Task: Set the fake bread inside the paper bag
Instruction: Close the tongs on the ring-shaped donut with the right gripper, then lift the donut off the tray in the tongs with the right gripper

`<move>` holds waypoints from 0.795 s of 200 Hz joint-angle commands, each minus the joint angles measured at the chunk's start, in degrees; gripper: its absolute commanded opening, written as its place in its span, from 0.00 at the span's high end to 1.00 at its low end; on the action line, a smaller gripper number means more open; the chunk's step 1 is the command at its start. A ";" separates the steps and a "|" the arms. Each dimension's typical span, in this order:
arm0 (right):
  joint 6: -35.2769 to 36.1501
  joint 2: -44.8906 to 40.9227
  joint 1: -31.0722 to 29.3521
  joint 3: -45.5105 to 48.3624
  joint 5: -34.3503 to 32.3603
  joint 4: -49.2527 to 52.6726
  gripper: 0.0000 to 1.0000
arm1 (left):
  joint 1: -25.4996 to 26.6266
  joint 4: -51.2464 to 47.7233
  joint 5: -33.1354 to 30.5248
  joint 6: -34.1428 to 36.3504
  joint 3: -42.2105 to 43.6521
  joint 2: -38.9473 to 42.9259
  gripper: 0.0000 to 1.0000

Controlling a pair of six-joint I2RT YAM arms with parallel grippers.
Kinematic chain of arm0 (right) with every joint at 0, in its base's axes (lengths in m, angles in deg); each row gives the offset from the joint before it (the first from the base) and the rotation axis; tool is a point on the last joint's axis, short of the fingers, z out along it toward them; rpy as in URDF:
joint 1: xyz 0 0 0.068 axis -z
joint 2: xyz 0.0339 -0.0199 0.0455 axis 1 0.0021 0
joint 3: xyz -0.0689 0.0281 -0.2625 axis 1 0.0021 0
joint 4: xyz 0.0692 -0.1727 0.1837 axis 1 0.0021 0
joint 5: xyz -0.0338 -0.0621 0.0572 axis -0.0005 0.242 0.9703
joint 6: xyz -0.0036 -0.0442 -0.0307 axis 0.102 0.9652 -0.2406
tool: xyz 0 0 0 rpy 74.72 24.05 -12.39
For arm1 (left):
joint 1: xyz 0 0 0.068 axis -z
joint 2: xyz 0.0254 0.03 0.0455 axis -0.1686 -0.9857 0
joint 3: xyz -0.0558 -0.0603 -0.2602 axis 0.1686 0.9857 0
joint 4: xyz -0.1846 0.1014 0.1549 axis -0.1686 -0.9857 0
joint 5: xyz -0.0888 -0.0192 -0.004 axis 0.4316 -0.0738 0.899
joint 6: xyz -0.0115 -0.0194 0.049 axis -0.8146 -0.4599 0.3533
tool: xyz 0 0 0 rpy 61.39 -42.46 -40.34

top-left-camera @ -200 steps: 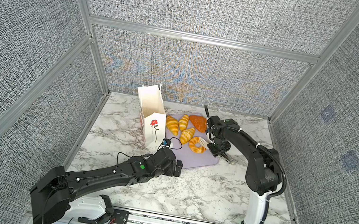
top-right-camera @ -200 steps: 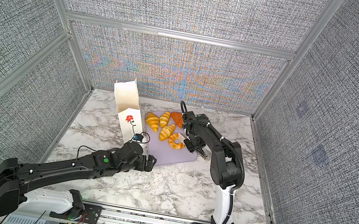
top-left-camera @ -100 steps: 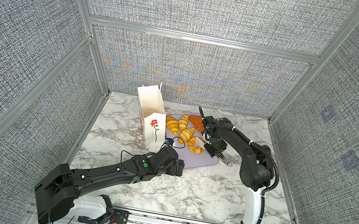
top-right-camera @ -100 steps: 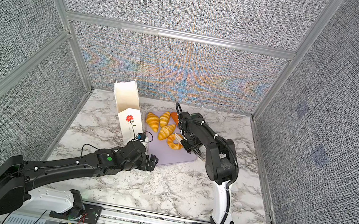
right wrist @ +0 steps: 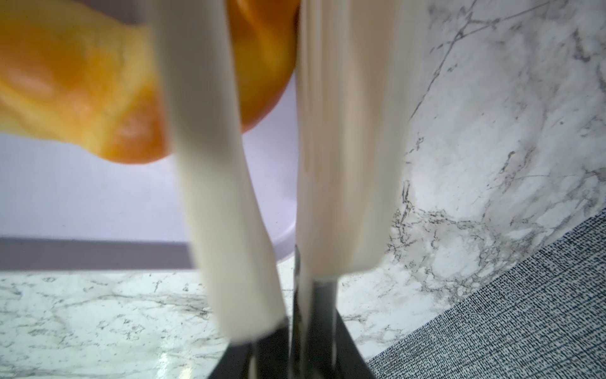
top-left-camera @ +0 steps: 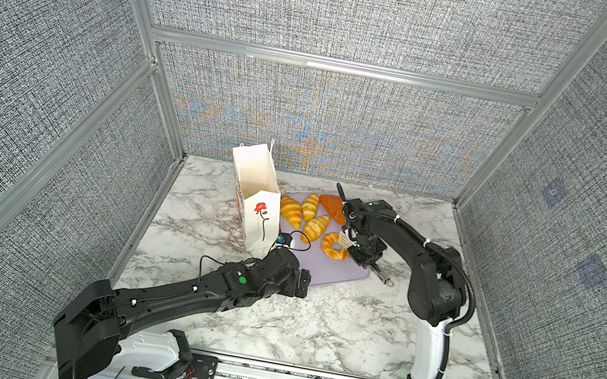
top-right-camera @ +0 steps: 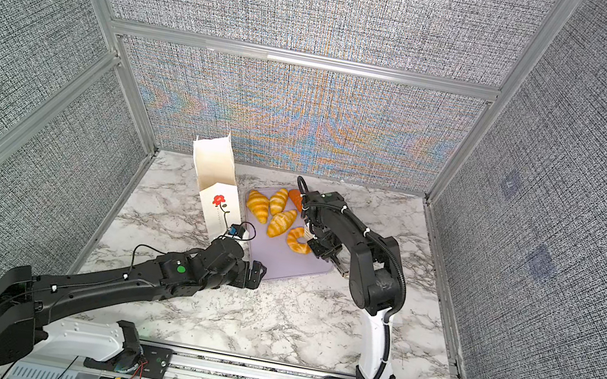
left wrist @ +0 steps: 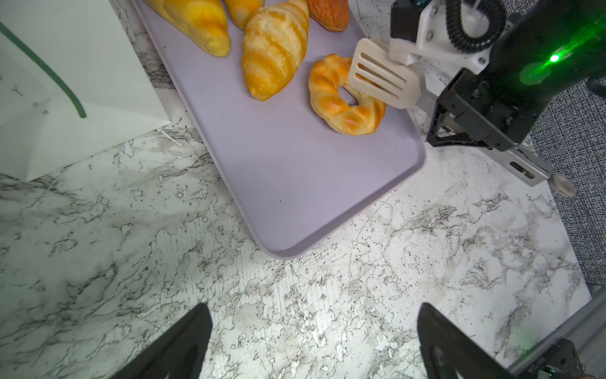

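Note:
The white paper bag (top-left-camera: 256,199) (top-right-camera: 216,183) with a red flower stands open at the back left, beside a lilac tray (top-left-camera: 333,272) (left wrist: 295,180). The fake bread lies on the tray: three striped croissants (top-left-camera: 310,206), a darker orange piece (top-left-camera: 332,206) and a ring (top-left-camera: 334,246) (left wrist: 341,105). My right gripper (top-left-camera: 345,240) (top-right-camera: 308,235) is low over the ring's right side. It holds metal tongs with their white paddle ends over that limb of the ring (right wrist: 262,65), which rests on the tray. My left gripper (top-left-camera: 304,283) (left wrist: 313,306) hovers open over bare marble at the tray's near corner.
Grey fabric walls on aluminium posts close in the marble table (top-left-camera: 311,327) on three sides. A metal rail (top-left-camera: 281,376) runs along the front. The tongs' metal handle (top-left-camera: 383,278) juts from the right gripper past the tray's right corner.
My right gripper has shifted slightly left at the ring's right side. The left arm has edged slightly forward, still open.

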 commanded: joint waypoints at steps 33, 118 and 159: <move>-0.23 -3.71 0.02 2.88 1.12 -0.25 0.78 | -0.03 -0.89 -0.72 0.31 0.58 1.12 0.01; -2.12 -9.60 0.11 4.17 6.28 -2.33 0.78 | -0.07 -3.65 -2.50 1.70 -3.11 2.54 0.01; -2.95 -12.68 -0.13 2.68 8.92 -1.94 0.78 | -0.07 -4.59 -2.92 2.31 -5.42 3.13 0.01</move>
